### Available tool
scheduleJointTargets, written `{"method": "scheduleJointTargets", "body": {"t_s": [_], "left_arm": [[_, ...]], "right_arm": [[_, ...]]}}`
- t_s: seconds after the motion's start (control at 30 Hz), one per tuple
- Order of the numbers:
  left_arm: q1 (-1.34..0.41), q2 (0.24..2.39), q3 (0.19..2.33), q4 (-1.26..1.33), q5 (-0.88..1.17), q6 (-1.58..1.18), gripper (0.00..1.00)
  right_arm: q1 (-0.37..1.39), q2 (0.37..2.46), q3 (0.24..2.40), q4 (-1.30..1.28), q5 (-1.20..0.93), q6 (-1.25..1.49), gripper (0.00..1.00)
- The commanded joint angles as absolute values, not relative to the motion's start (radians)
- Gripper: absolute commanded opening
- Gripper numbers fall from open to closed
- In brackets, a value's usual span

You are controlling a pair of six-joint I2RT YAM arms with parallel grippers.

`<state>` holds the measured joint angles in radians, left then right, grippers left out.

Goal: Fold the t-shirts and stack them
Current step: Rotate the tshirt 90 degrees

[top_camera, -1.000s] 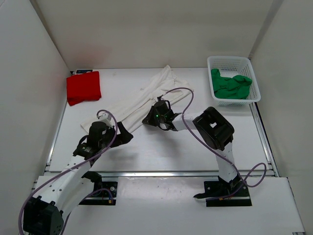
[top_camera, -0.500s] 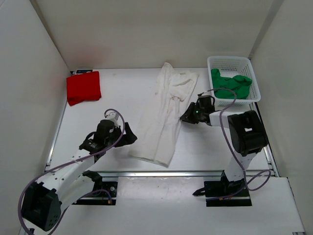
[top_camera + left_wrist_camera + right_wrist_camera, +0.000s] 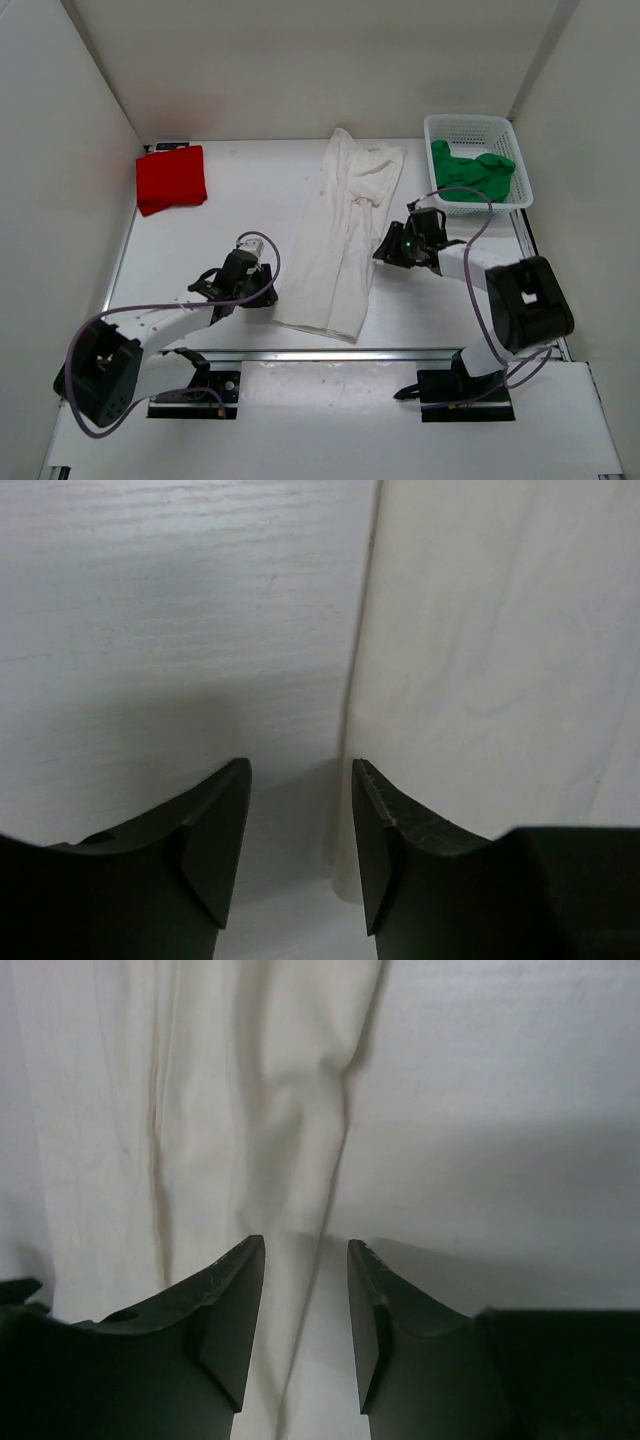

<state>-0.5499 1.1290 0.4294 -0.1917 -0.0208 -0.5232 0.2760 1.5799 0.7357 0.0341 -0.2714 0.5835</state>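
Whereas wrist views show white t-shirt (image 3: 480, 680), overhead alone shows red t-shirt (image 3: 170, 178).

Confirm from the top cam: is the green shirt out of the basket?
No, the green t-shirt lies bunched up inside the white mesh basket at the far right.

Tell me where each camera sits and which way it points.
Top external: above and behind the robot, looking down at the table; left arm and right arm show.
Left wrist: on the left arm, looking past the left hand at the white shirt's edge.
Right wrist: on the right arm, looking past the right hand at the shirt's other edge.
Shared: all see the white shirt.
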Motion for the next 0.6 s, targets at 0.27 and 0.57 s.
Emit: {"method": "scheduleJointTargets", "body": {"t_s": [0.27, 0.57], "left_arm": [[-0.649, 1.216, 0.445, -0.198, 0.009, -0.486, 0.43], [-0.745, 1.07, 0.301, -0.167, 0.006, -0.649, 0.0]], "right_arm": [[0.461, 1.203, 0.434, -0.049, -0.244, 0.591, 0.46], [0.439, 1.339, 0.521, -0.018, -0.331, 0.519, 0.33]]}}
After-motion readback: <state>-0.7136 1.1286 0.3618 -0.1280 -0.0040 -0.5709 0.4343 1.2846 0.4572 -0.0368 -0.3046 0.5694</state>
